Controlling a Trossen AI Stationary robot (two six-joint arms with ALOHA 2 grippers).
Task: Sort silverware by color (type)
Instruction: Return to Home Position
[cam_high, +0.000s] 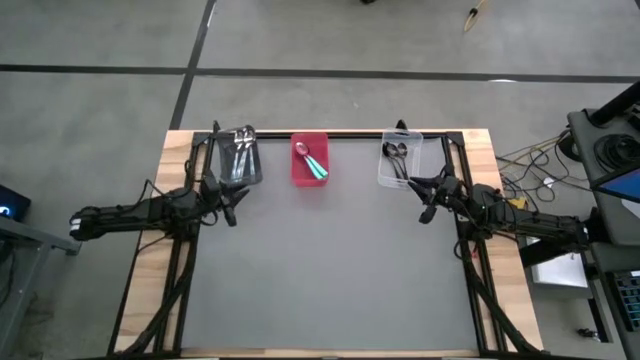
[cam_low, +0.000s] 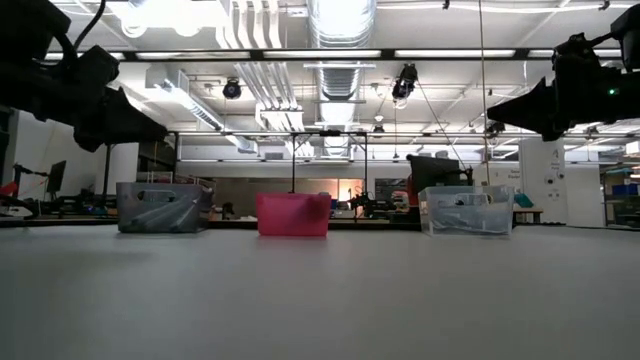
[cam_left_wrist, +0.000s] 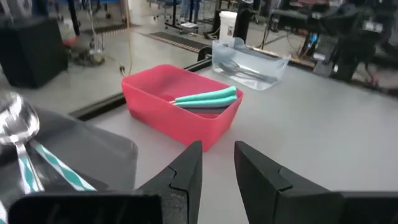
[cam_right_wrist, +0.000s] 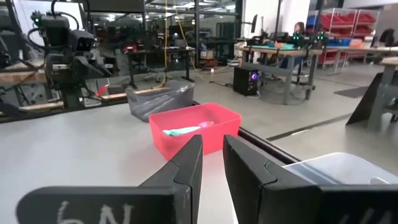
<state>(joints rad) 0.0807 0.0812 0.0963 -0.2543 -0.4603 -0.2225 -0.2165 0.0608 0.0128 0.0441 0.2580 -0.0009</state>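
Silverware: sorted by type along the tabletop's (cam_high: 330, 270) far edge.
- Teal-handled spoons (cam_high: 315, 165): red bin (cam_high: 308, 181).
- Pale-handled spoons (cam_high: 242, 148): grey bin (cam_high: 243, 180).
- Black spoons (cam_high: 396, 157): clear bin (cam_high: 400, 183).

My left jaws and right jaws: slightly parted, empty, raised near the outer bins; I judge the sorting done.

overhead, table-level and wrist views all share the red bin (cam_high: 298, 173).

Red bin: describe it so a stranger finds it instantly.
Three small bins line the table's far edge. The red bin is the middle one. Only it is solid red, holding teal-handled spoons; the left bin and right bin are see-through.
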